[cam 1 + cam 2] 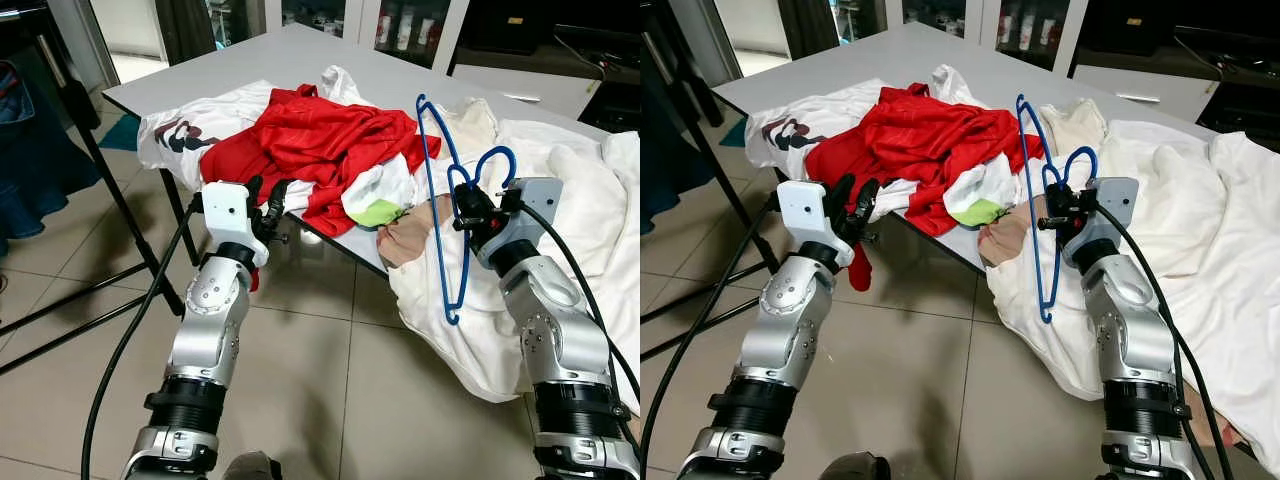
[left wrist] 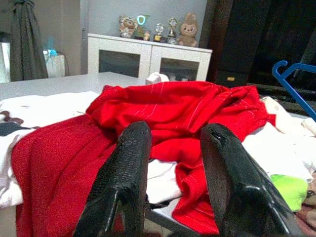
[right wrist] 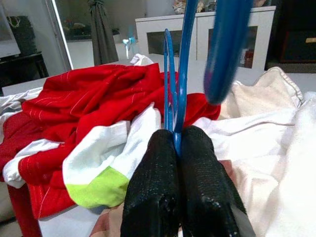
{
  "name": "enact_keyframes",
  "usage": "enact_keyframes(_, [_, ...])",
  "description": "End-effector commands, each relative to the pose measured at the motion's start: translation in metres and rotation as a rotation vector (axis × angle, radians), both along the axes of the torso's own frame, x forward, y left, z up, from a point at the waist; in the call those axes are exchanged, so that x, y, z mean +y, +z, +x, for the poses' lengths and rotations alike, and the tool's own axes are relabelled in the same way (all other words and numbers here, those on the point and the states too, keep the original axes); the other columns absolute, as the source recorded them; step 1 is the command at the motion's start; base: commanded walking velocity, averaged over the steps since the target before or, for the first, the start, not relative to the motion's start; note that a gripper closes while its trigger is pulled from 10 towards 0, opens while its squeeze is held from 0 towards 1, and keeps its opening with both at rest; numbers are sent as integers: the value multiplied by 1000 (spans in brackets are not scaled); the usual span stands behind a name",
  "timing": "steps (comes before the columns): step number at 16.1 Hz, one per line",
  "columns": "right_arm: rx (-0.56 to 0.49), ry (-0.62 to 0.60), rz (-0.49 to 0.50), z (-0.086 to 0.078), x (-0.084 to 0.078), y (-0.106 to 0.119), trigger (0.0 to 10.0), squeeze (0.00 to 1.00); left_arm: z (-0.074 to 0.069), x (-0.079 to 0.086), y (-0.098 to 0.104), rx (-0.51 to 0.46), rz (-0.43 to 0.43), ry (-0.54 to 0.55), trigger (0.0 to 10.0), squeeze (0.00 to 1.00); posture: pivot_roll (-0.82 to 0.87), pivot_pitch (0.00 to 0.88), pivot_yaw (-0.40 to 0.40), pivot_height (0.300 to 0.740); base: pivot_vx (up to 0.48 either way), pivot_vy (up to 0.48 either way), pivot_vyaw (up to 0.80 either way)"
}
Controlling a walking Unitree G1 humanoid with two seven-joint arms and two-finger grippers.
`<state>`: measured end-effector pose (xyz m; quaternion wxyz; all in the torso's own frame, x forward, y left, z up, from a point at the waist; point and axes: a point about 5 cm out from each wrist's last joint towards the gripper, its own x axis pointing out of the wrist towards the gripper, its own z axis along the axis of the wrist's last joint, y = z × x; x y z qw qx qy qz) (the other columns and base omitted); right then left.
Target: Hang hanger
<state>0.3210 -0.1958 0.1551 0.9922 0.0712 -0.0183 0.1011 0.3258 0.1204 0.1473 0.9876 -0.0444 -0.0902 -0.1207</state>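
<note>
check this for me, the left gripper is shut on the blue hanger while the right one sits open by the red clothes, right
Not quite, the sides are swapped. The right gripper is shut on the blue hanger, as the right wrist view shows. The left gripper sits open by the red clothes.

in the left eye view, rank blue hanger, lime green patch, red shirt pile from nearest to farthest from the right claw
1. blue hanger: clamped in the right claw itself, hanging upright in front of the table edge.
2. lime green patch: just to the claw's left, on the white garment.
3. red shirt pile: farther left and back, heaped on the table.
</note>
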Motion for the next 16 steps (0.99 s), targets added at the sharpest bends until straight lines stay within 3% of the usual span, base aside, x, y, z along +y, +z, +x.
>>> enact_keyframes(1, [-43, -12, -18, 3, -3, 10, 10000, 0, 4, -6, 5, -17, 9, -11, 10000, 0, 133, 11, -22, 740, 0, 0, 0])
enact_keyframes(7, [-49, -31, -33, 4, -5, 9, 10000, 0, 12, -6, 12, -9, 10, -13, 10000, 0, 111, 0, 5, 740, 0, 0, 0])
enact_keyframes(16, [-47, -64, -30, 3, -7, 5, 10000, 0, 18, -11, 16, -10, 23, -44, 10000, 0, 97, 0, 32, 740, 0, 403, 0])
